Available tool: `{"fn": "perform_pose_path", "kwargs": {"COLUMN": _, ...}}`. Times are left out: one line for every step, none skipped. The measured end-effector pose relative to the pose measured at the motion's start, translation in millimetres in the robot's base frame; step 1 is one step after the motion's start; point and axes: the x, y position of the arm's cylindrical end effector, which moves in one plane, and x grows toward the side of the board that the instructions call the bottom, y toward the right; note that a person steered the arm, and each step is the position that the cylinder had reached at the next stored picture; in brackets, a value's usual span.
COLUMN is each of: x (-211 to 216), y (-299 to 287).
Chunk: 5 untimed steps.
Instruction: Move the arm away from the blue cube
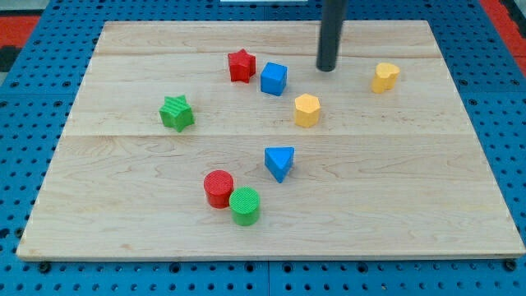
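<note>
The blue cube [274, 79] sits on the wooden board near the view's top centre, just right of a red star [241, 66]. My tip [326, 68] is the lower end of a dark rod that comes down from the view's top. It stands to the right of the blue cube and slightly higher in the view, with a clear gap of bare wood between them. A yellow hexagonal block [306, 110] lies below the tip and to the lower right of the cube.
A second yellow block [384, 77] lies right of the tip. A green star [177, 113] is at the left. A blue triangular block [279, 163], a red cylinder [219, 188] and a green cylinder [245, 205] lie lower. The board [427, 205] sits on blue pegboard.
</note>
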Motion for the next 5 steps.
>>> {"fn": "perform_pose_path", "kwargs": {"x": -3.6, "y": 21.0}}
{"fn": "perform_pose_path", "kwargs": {"x": -4.8, "y": 57.4}}
{"fn": "perform_pose_path", "kwargs": {"x": -2.2, "y": 104.2}}
{"fn": "perform_pose_path", "kwargs": {"x": 27.2, "y": 140.7}}
{"fn": "perform_pose_path", "kwargs": {"x": 64.0, "y": 142.8}}
